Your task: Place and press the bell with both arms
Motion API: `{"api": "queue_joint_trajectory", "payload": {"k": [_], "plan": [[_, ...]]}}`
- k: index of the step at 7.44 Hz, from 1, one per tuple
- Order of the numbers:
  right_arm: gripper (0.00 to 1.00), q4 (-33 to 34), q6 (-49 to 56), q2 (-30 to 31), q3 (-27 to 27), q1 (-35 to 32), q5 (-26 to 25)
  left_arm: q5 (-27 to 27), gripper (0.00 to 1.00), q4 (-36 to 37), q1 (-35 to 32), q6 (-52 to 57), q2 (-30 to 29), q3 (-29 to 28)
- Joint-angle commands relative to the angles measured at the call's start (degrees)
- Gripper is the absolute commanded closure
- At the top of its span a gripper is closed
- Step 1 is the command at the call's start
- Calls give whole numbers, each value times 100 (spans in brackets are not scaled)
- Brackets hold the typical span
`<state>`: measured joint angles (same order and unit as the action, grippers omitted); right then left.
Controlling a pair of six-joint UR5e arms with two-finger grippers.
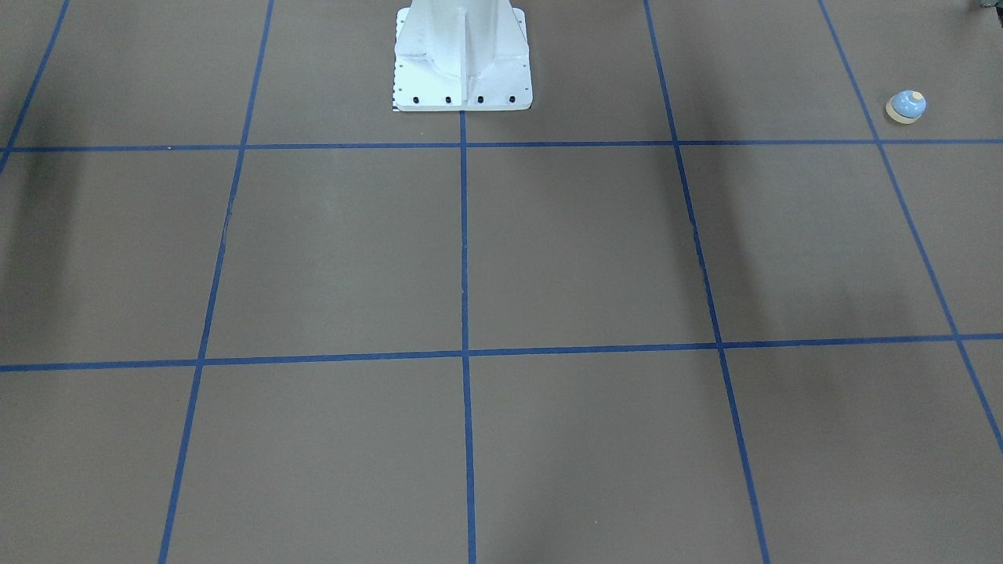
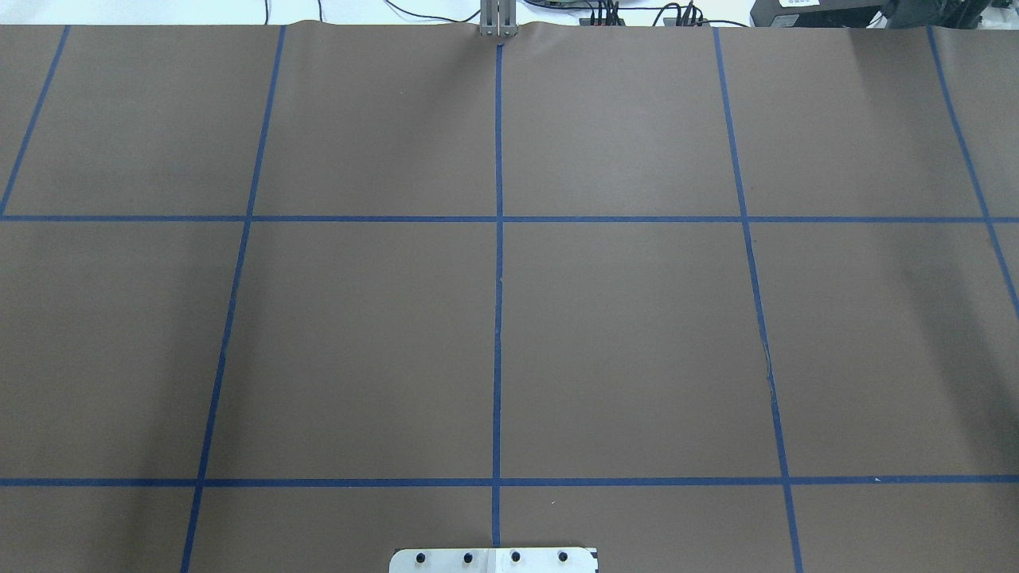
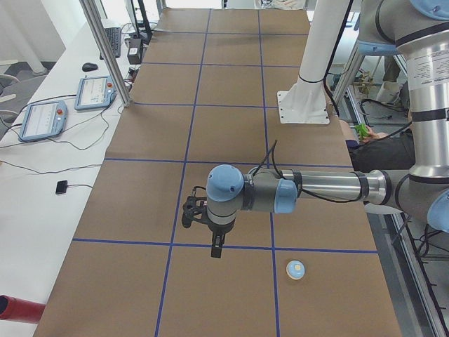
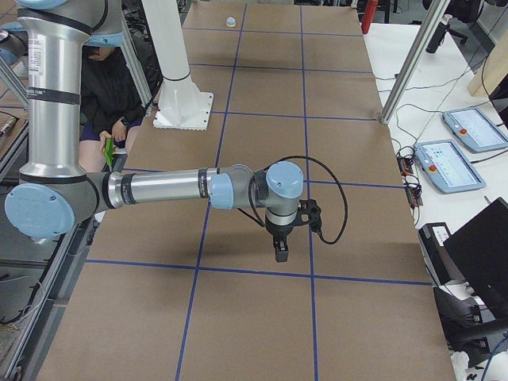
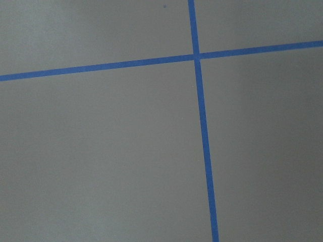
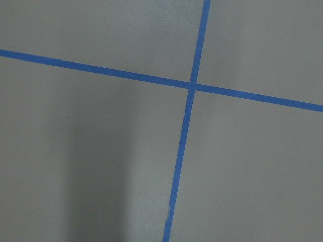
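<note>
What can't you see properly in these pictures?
- Left pincer: shows only in the left side view, too small to tell if it is open or shut.
- Right pincer: shows only in the right side view, same trouble.
- Bell: beyond the overhead view's edge, and just a speck in the right side view.
- Wrist views: only table, no pincer tips, no bell.

I see the worktop [image 1: 595, 251] steeply from the front, facing the white pedestal [image 1: 462, 59]. The overhead camera looks the opposite way and shares that pedestal's bolted foot. Two end cameras look along the worktop, with the left arm [image 3: 309, 188] near in one and the right arm [image 4: 159, 189] near in the other. Both wrist cameras look down, close on tape crossings [image 5: 196, 55].
</note>
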<state>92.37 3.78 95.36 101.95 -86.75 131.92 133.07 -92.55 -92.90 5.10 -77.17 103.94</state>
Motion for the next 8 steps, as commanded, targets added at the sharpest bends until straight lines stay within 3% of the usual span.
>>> {"api": "queue_joint_trajectory", "payload": {"k": [1,7,8], "plan": [[0,0,0,0,0,0,0,-9,0,0,0,26,0,-5],[0,-61,-35,-122,149,35,96,0,0,-9,-9,-44,-228,101],[0,-470,-70,-123,202,35,158,17,0,-26,-9,-53,-228,127]]}}
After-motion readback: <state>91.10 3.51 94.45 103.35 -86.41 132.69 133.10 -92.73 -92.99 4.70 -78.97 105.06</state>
